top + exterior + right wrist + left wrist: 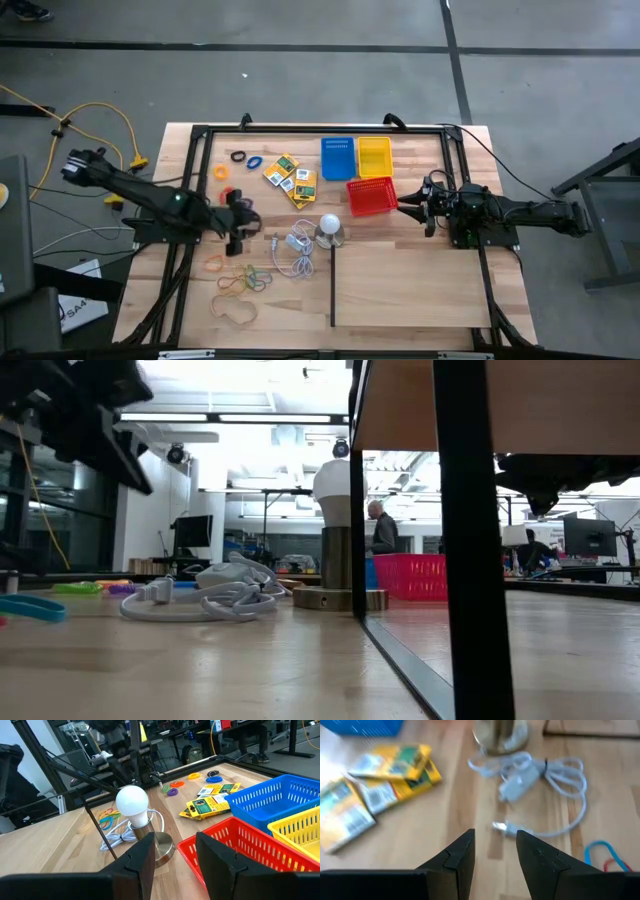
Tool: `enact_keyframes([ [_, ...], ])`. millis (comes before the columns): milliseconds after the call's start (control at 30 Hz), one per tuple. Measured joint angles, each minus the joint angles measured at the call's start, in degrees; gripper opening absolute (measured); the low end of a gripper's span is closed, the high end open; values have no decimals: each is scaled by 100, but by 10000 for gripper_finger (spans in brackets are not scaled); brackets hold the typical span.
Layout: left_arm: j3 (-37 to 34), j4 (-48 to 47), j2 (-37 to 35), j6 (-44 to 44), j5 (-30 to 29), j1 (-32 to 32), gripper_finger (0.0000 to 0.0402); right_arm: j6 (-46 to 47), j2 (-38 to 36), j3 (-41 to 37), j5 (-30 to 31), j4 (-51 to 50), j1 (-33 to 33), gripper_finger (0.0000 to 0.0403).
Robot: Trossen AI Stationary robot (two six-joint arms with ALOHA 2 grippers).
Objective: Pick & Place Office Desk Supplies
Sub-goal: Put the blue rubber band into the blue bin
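Note:
The office desk supplies lie on the table's left half. Yellow-and-green packets [290, 178] sit flat near the middle. Coloured rings [238, 160] lie at the far left, and rubber bands [240, 282] lie toward the near edge. My left gripper [252, 222] hovers open between the rings and a white cord [555, 775], with nothing between its fingers [460, 855]; the packets [380, 780] show off to one side. My right gripper [408, 205] hangs open beside the red basket [371, 196], also holding nothing [172, 855].
Blue [338, 158], yellow [374, 156] and red baskets stand at the far middle. A white bulb on a silvery base [330, 228] stands by the coiled cord [293, 250]. A black rod [332, 290] runs to the near edge. A person [383, 525] shows in the room behind.

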Motion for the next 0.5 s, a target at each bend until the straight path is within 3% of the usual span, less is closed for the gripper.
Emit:
enact_keyframes([
  [200,0,196,708,-851,8,-503,138,0,0,-2,-2,1,-1,130],
  [500,7,431,1135,-1862,59,-1182,138,0,0,-1,-2,0,-2,130],
])
